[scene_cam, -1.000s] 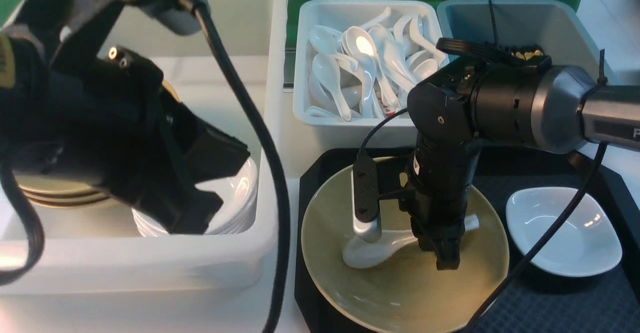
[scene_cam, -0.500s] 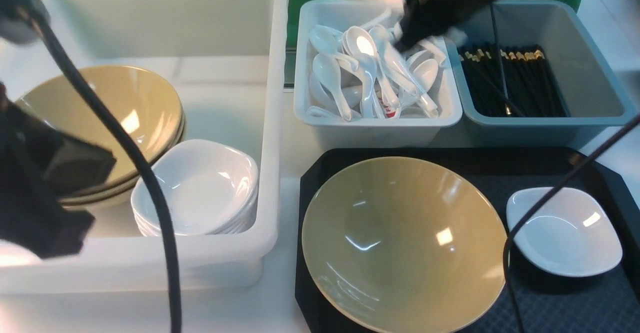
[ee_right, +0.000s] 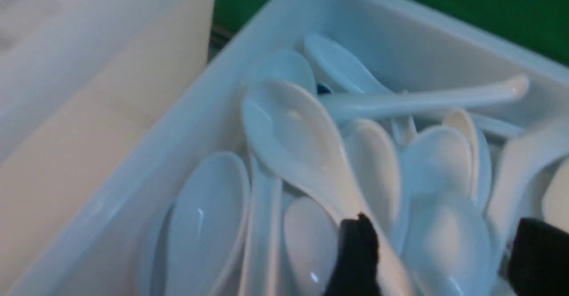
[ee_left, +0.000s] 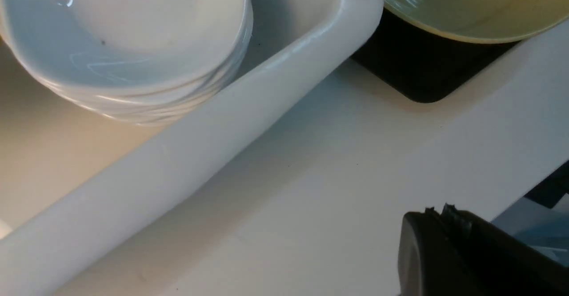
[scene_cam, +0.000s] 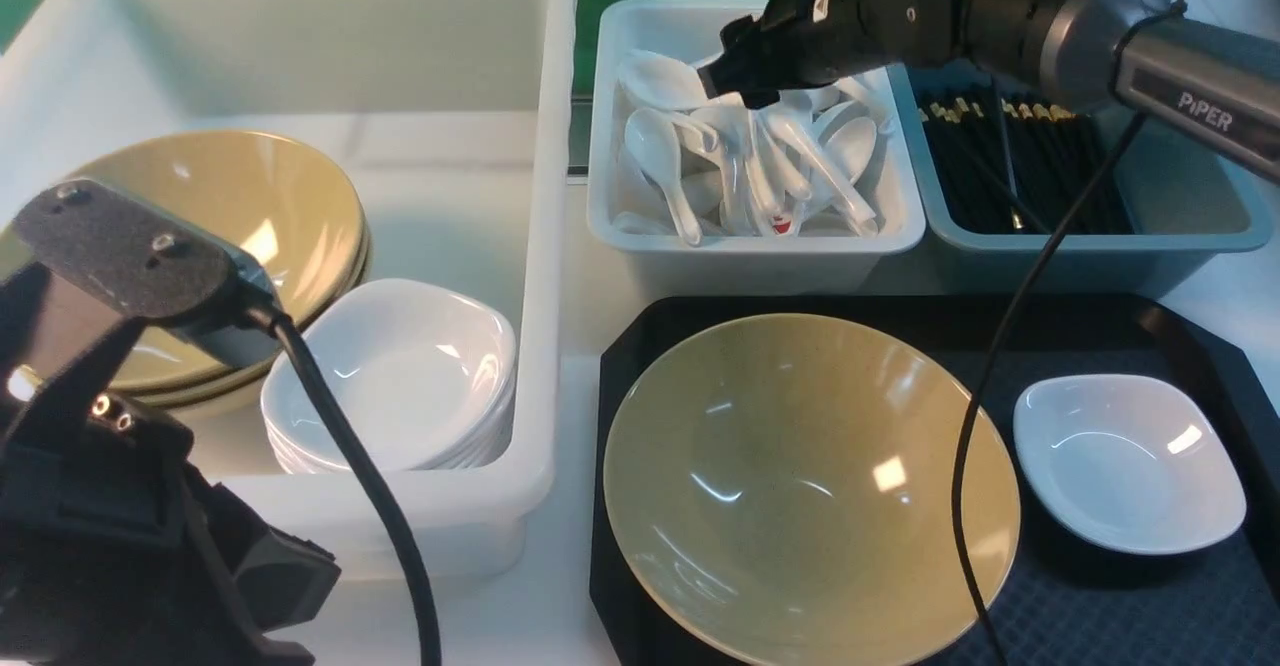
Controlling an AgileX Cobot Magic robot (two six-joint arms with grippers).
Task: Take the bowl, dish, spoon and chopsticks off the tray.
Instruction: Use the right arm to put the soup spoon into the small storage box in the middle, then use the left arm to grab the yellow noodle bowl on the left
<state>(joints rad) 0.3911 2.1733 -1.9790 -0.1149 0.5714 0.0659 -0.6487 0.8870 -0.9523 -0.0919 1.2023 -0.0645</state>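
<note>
The olive-tan bowl (scene_cam: 810, 486) sits empty on the left half of the black tray (scene_cam: 900, 308), and the small white dish (scene_cam: 1130, 461) sits on the tray to its right. My right gripper (ee_right: 444, 260) hangs open over the white spoon bin (scene_cam: 750, 251). The spoon (ee_right: 293, 140) lies on top of the pile there, its handle running past one finger (ee_right: 355, 251). Black chopsticks (scene_cam: 1010, 161) lie in the grey-blue bin; none show on the tray. My left gripper (ee_left: 438, 209) is shut on nothing, high over the table beside the tub's near corner.
The big translucent tub (scene_cam: 540, 276) at the left holds stacked olive-tan bowls (scene_cam: 240, 216) and stacked white dishes (scene_cam: 400, 376). The left arm's camera mount and cable (scene_cam: 330, 426) cross in front of it. The grey-blue bin (scene_cam: 1200, 206) stands behind the tray.
The right arm carried the spoon up out of the bowl to the spoon bin and its jaws have opened. The left arm has drawn back to the near left.
</note>
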